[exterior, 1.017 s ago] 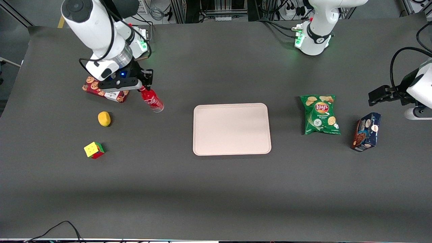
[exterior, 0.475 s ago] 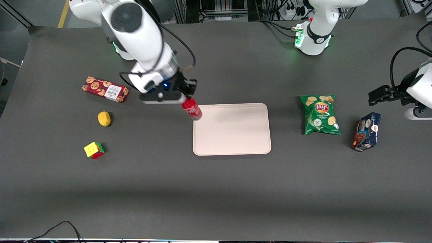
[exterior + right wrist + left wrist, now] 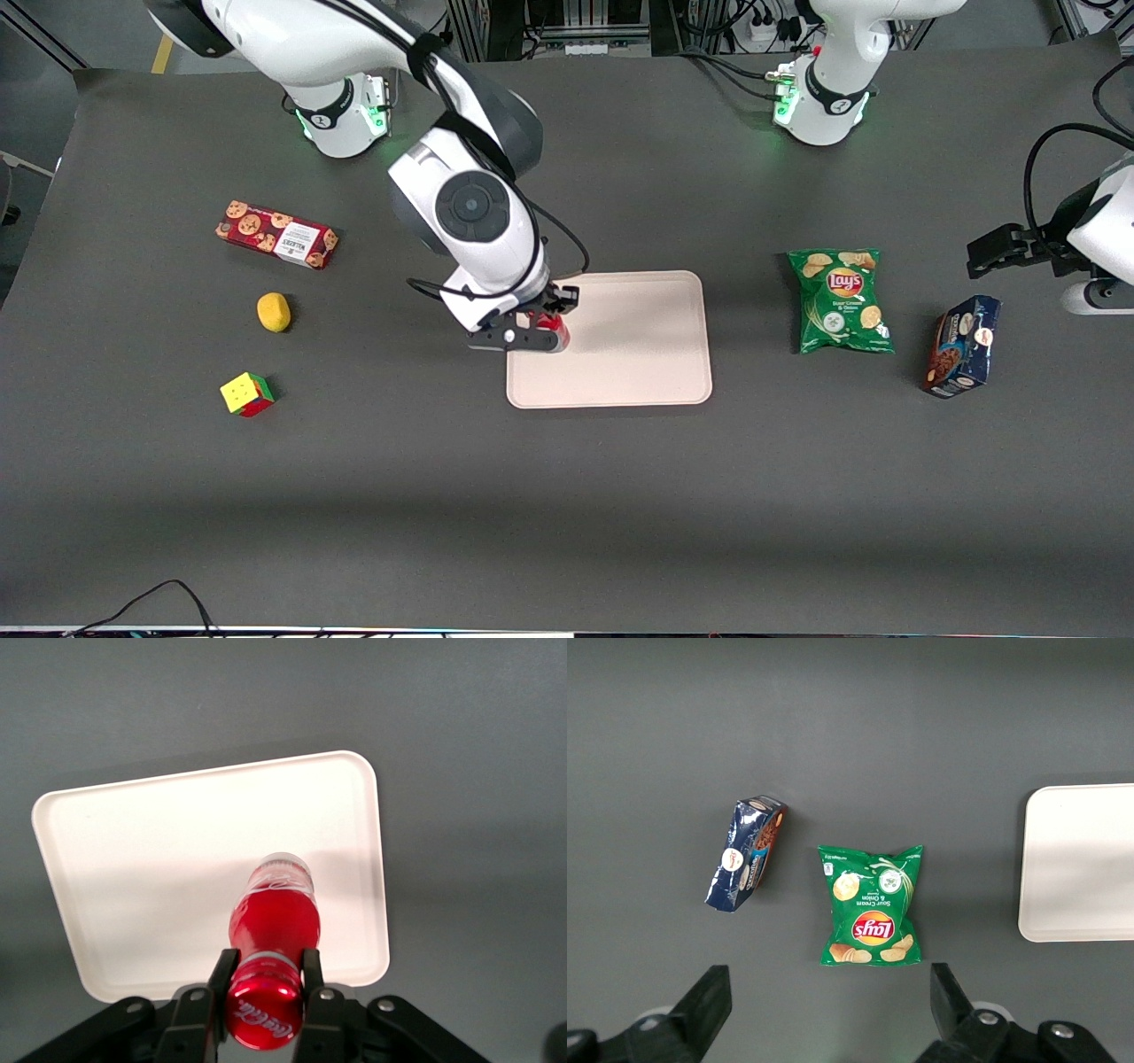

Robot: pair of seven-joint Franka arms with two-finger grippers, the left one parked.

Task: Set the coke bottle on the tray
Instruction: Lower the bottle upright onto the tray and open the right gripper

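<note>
Red coke bottle, white script; pale pinkish-beige tray; black gripper.

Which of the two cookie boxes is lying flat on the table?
The red cookie box toward the working arm's end lies flat; the dark blue one lies on its side beside the chips. The gripper holds the coke bottle over the tray.
</note>
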